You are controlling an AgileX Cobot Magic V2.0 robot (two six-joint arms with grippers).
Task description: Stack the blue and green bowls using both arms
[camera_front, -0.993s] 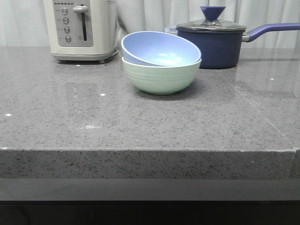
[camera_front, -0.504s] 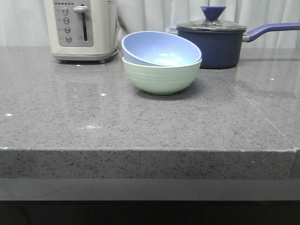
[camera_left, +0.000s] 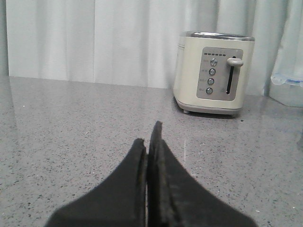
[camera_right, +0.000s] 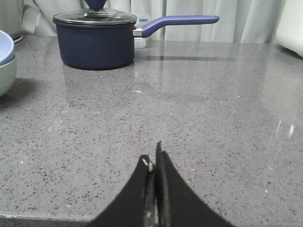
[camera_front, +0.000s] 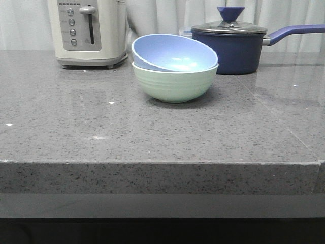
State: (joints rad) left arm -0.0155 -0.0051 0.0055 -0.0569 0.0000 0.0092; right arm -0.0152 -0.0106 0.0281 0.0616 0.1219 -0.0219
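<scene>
Grey speckled stone forms the counter [camera_front: 152, 137], with pale curtains hanging behind it. Near the back, centred in the front view, the green bowl [camera_front: 175, 84] stands upright on the stone, and the blue bowl [camera_front: 170, 53] sits inside it. The blue one is not level: it leans, its rim raised at the rear left and dipping toward the front right, so its inside faces the camera. It is about as wide as the green one, so it probably dropped in at an angle and came to rest against the green wall instead of seating flat. The stack looks made, though a little crooked.

A cream toaster [camera_front: 89, 33] stands at the back left, apart from the bowls. A dark blue lidded saucepan [camera_front: 231, 46] sits just behind and to the right of them, its handle pointing right.

Neither arm shows in the front view. The left gripper [camera_left: 150, 142] has its jaws pressed together with nothing between them, low over bare stone with the toaster ahead. The right gripper [camera_right: 153, 161] is likewise pinched together and empty, near the counter's front edge; the bowls appear only at the margin of its view, well apart from it. Both being clear of the stack and holding nothing suits a finished placement, the arms parked away so as not to disturb the tilted bowl.
</scene>
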